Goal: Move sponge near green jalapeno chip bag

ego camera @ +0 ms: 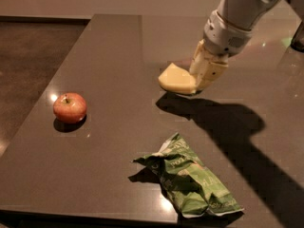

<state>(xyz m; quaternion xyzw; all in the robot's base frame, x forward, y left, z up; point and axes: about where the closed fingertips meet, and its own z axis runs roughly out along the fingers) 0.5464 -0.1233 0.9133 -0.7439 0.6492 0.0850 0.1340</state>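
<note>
Hidden by the gripper (199, 83), raised over the table's (95, 56) far right part and clamped on the sponge (175, 79), that sponge's right end; cropped at the top edge, the arm (242, 8); cropped at right, an unidentifiable dark object (299, 34).
</note>
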